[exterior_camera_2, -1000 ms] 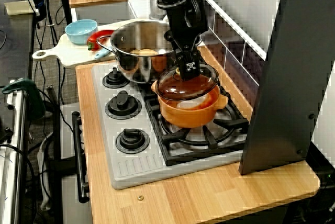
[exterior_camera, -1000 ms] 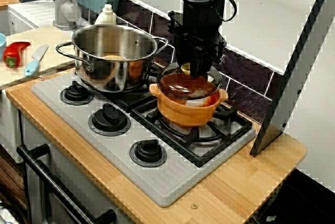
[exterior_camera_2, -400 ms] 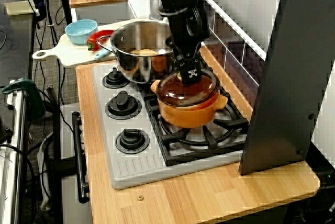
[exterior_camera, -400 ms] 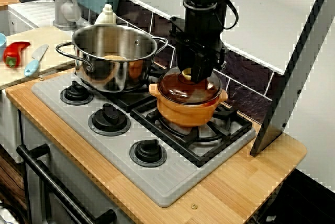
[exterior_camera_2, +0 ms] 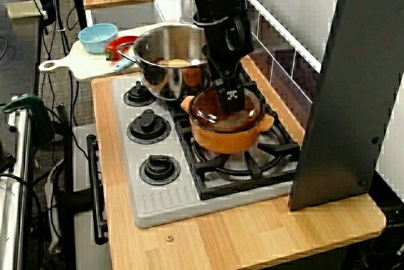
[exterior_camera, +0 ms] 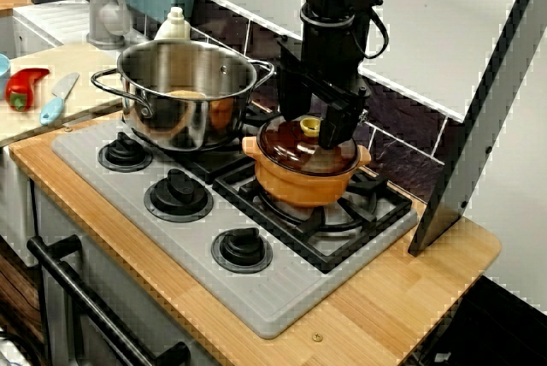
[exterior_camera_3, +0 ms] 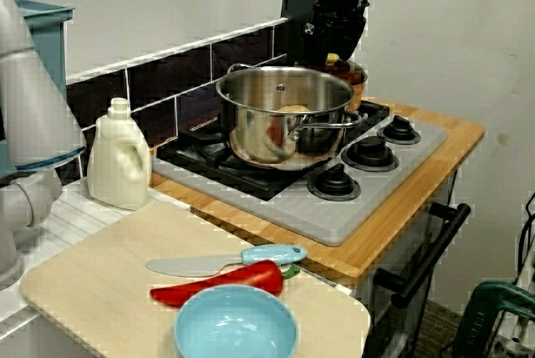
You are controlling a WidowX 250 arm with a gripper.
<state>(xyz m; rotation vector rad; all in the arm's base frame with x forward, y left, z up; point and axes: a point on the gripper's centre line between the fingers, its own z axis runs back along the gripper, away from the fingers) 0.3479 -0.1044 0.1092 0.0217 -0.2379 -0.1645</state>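
claw [exterior_camera: 311, 124] hangs straight down over the stove with its fingers parted, one on each side of the small yellow knob [exterior_camera: 308, 126] and, as far as the front view shows, not pinching it. that knob crowns a brown glass lid [exterior_camera: 297, 150], and the lid sits level and seated on the orange pot [exterior_camera: 304, 185], which stands on the black grate [exterior_camera: 359, 212]. in the higher view along the counter the claw's tip hides the knob, so contact cannot be judged there

the lid looks like tempered glass: stiff, fairly weighty for its size, smooth and likely slippery, and apt to chip or crack if knocked on the iron grate. the knob seems the only sensible hold, small and round, so a centred, firm pinch low on it looks wise; the domed glass offers nothing to grip. the orange pot looks ceramic or enamelled, also hard and brittle

the grey stove top [exterior_camera: 282, 293] is set in a wooden counter [exterior_camera: 419, 285]. room is tight: a big steel pot [exterior_camera: 188, 97] stands just beside on the neighbouring burner, the dark tiled wall [exterior_camera: 402, 118] is close behind, and a slanted panel [exterior_camera: 483, 101] leans at the counter's end. well apart, the view from the sink end shows a cutting board [exterior_camera_3: 92, 283] with a red pepper [exterior_camera_3: 219, 284], a knife [exterior_camera_3: 226, 261] and a blue bowl [exterior_camera_3: 236, 324], and a white bottle [exterior_camera_3: 119, 157] near it
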